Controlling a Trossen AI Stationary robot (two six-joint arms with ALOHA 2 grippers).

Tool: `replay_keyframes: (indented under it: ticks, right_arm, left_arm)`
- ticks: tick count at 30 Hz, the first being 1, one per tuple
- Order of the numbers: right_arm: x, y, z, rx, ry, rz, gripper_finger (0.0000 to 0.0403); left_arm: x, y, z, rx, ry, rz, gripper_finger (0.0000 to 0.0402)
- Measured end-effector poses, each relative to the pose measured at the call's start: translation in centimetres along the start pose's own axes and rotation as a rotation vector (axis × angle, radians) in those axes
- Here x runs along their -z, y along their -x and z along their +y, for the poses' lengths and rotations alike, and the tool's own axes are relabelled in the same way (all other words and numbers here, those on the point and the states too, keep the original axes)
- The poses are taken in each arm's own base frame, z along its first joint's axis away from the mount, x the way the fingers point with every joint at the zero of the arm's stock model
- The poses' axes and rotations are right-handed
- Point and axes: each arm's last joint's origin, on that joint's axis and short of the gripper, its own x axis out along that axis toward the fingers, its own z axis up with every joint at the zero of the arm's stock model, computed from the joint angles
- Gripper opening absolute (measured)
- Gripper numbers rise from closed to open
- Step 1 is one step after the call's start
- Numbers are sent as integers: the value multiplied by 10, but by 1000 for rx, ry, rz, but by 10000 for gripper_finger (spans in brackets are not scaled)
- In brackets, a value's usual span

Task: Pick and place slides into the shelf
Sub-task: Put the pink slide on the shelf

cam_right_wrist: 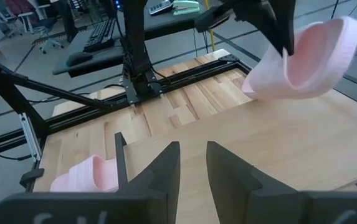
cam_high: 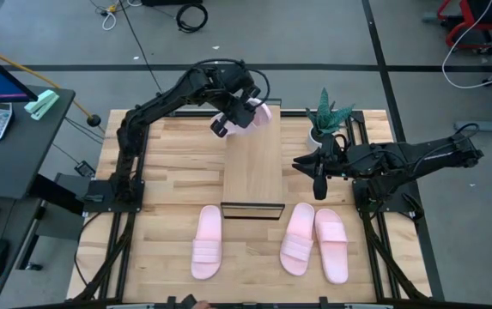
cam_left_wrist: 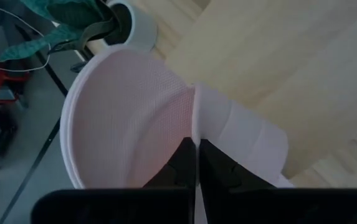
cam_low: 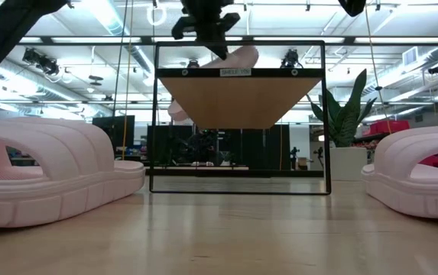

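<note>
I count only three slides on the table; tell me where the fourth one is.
The fourth slide is in the left gripper, held in the air over the shelf's far end in the high view, near the potted plant.

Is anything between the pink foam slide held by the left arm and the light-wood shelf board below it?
Nothing visible. The left gripper holds the pale pink foam slide above the far end of the light-wood shelf board, whose top shows bare. The right gripper waits beside the shelf.
</note>
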Motion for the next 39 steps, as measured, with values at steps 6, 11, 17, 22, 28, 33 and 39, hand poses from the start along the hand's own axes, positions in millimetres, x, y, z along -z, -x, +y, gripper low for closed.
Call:
replay_keyframes:
  ticks: [6, 11, 17, 22, 28, 33, 39]
  right_arm:
    - [1, 0, 0, 2, 3, 6, 85]
    - [1, 0, 0, 4, 4, 9, 85]
    - [2, 0, -1, 7, 6, 15, 85]
    - [2, 0, -1, 8, 7, 17, 85]
    - [2, 0, -1, 9, 9, 20, 85]
    - [2, 0, -1, 9, 9, 19, 85]
    - [2, 0, -1, 9, 9, 20, 85]
  left_arm:
    - [2, -14, 6, -27, 11, 0, 7]
    - [2, -19, 11, -64, 9, -6, 7]
    - [6, -29, 13, -49, 16, -10, 7]
    - [8, -38, 16, -53, 21, -15, 7]
    - [9, -47, 18, -60, 25, -18, 7]
    - [11, -51, 20, -62, 29, -22, 7]
    - [15, -58, 24, -82, 31, -22, 7]
